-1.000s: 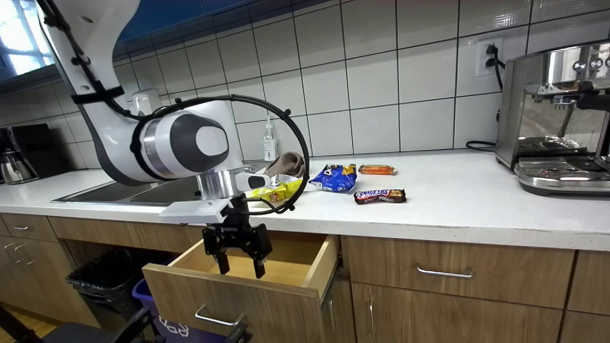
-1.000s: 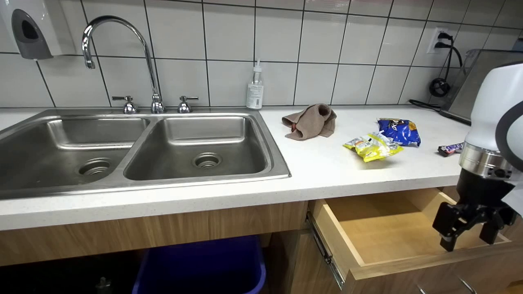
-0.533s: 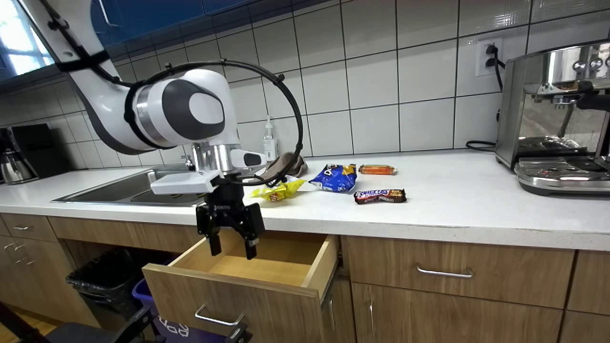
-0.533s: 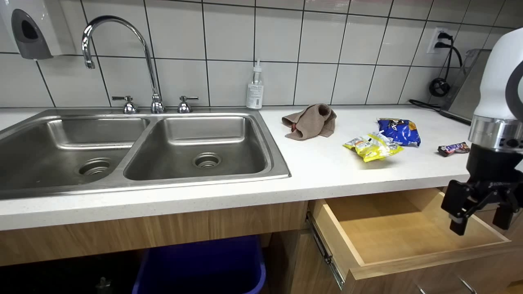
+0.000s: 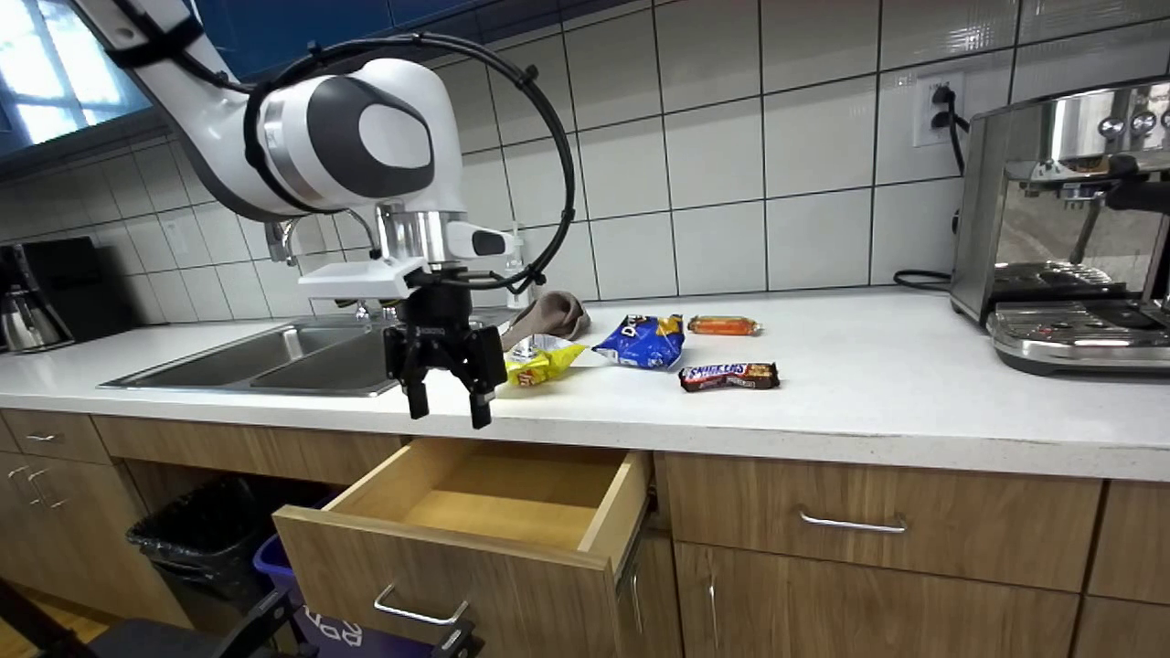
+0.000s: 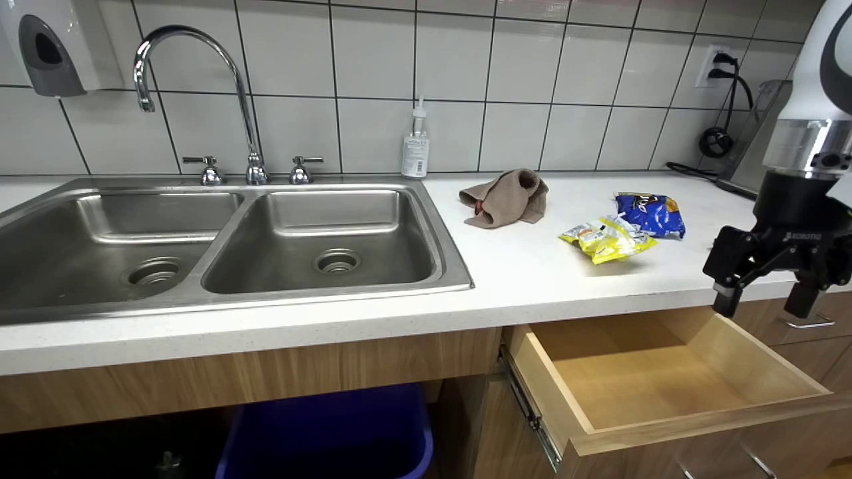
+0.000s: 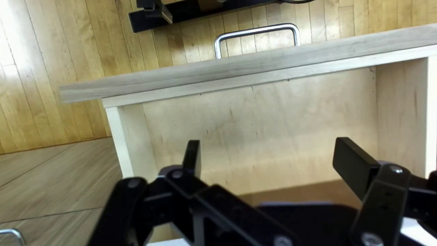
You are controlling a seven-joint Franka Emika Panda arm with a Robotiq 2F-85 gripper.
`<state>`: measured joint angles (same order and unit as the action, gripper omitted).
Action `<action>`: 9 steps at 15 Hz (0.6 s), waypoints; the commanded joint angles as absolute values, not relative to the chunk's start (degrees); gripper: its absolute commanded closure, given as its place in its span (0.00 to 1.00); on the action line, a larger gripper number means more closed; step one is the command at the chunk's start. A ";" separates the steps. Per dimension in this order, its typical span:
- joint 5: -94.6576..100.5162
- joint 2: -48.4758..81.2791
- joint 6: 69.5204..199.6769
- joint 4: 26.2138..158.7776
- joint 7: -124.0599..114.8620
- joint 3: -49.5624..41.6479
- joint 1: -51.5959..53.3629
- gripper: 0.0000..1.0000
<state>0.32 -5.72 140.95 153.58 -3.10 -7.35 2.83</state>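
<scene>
A: Item one, your gripper (image 5: 449, 411): black, fingers (image 7: 192, 157) spread wide, nothing between them, nothing touched that shows.

B: Below it?

A: Item two, the drawer (image 6: 665, 372): pale wood inside, pulled out from under the counter (image 5: 868, 366), below your fingers in the wrist view. Chrome handle (image 7: 254, 32) on its front panel (image 5: 521, 589).

B: Hazard: lower off-centre and a fingertip could strike that panel or a side wall. Pushed, the drawer would likely slide inward on its runner (image 6: 534, 420).

A: Item three, the counter edge (image 5: 823, 448): fingertips look a little above it; the exact height you cannot tell from these views.

B: Cause for a knock, should you swing inward after sinking lower.

A: Item four, yellow snack bag (image 6: 609, 241), on the countertop, blue snack bag (image 5: 640, 343) just beside it. Touching or apart: uncertain.

B: Tight spacing. Fingers spread this far could catch both; puffed wrapping would probably crumple under a hard squeeze.

A: Item five, Snickers bar (image 5: 728, 376): lying flat, near the blue bag.

B: Small and low. A careless sideways sweep could shove it along the counter.
</scene>
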 commanded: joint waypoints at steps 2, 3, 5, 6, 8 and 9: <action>-3.34 -6.39 137.04 149.20 -0.71 -5.64 1.18 0.00; -3.85 -6.23 136.74 148.32 -0.61 -5.58 1.23 0.00; -4.42 -5.86 136.07 146.66 -0.60 -5.35 1.30 0.00; -4.60 -5.65 135.85 145.86 -0.76 -5.20 1.33 0.00; -4.90 -5.14 135.19 144.23 -0.87 -4.88 1.39 0.00; -4.97 -4.84 135.03 143.46 -1.03 -4.74 1.43 0.00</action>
<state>-3.36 -5.84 138.04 146.87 -2.52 -6.36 2.83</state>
